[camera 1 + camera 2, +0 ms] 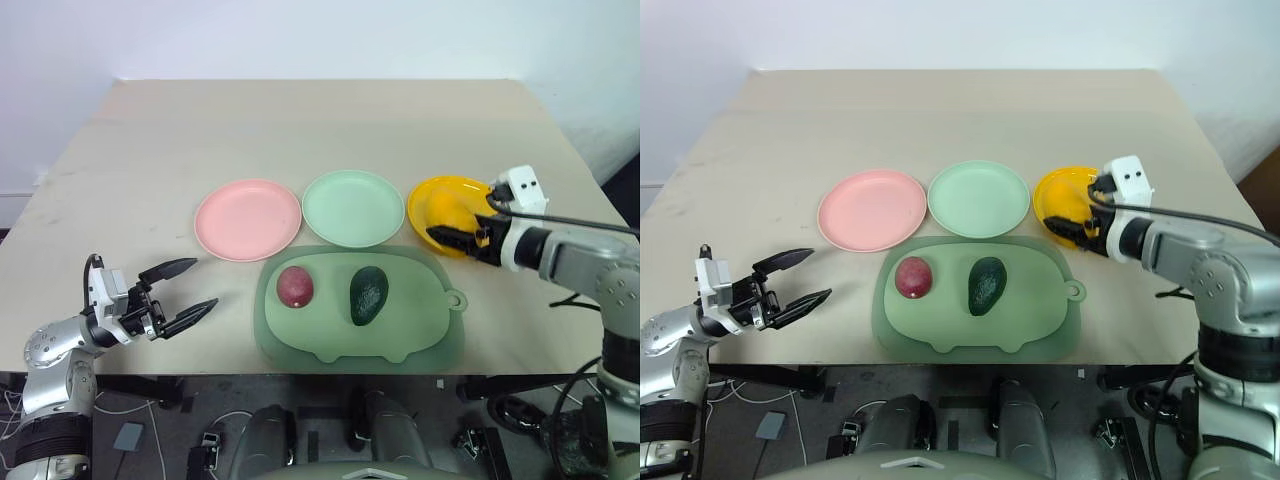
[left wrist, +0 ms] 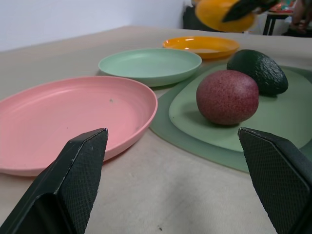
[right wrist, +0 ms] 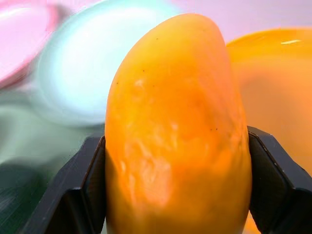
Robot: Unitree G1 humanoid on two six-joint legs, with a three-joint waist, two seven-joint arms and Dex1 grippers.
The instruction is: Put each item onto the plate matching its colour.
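left gripper [image 1: 184, 291] low over the bare table [image 1: 320, 130] at the near left edge, fingers spread wide, nothing between them; they point toward the pink plate [image 1: 248, 219] and the tray [image 1: 400, 345].

pink plate sits leftmost in the row of three, nothing on it. mint green plate [image 1: 353, 207] just beside it to the right, also bare.

in front of those two plates lies the sage-green tray, its far edge tucked up near both rims. on it: the dark red-purple fruit [image 1: 295, 287] on the left half, the avocado [image 1: 368, 295] to its right, the two apart, both resting on the tray.

yellow-orange plate [image 1: 430, 196] is rightmost in the row, close to the mint one. right gripper [image 1: 462, 236] is over this plate, fingers clamped on the mango [image 3: 178, 131], one black pad on each side of the fruit in the wrist view. cannot tell whether the mango touches the plate.
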